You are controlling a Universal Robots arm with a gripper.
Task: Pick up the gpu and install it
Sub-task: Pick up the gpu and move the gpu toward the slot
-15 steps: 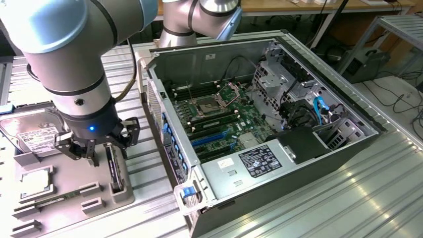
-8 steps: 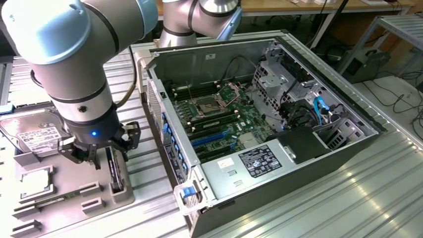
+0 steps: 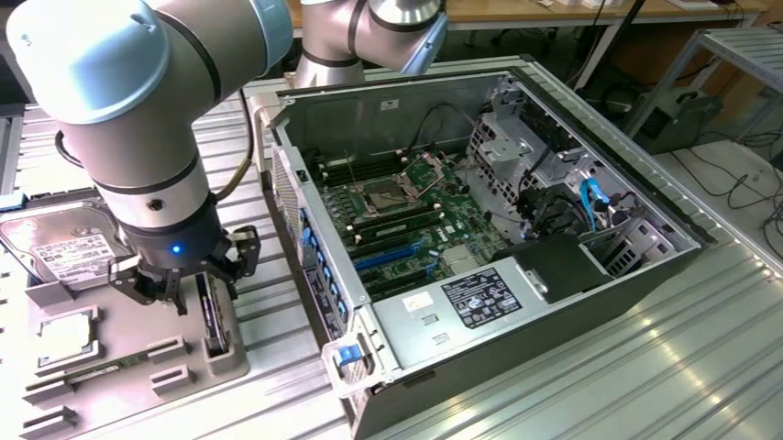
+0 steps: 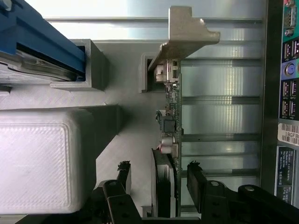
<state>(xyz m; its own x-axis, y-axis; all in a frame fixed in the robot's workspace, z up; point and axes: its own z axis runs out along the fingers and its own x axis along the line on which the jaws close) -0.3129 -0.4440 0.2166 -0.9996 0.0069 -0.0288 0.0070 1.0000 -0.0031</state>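
the gpu stands on edge in its holder, long axis running between the fingers. they flank it, released, not touching.

A: What's around the bench?
B: I see a ribbed metal table catching bright glare, a wooden desk behind it, and cables trailing over the pale floor.

One gpu, one hard drive and one CPU chip. One open computer case and one arm.
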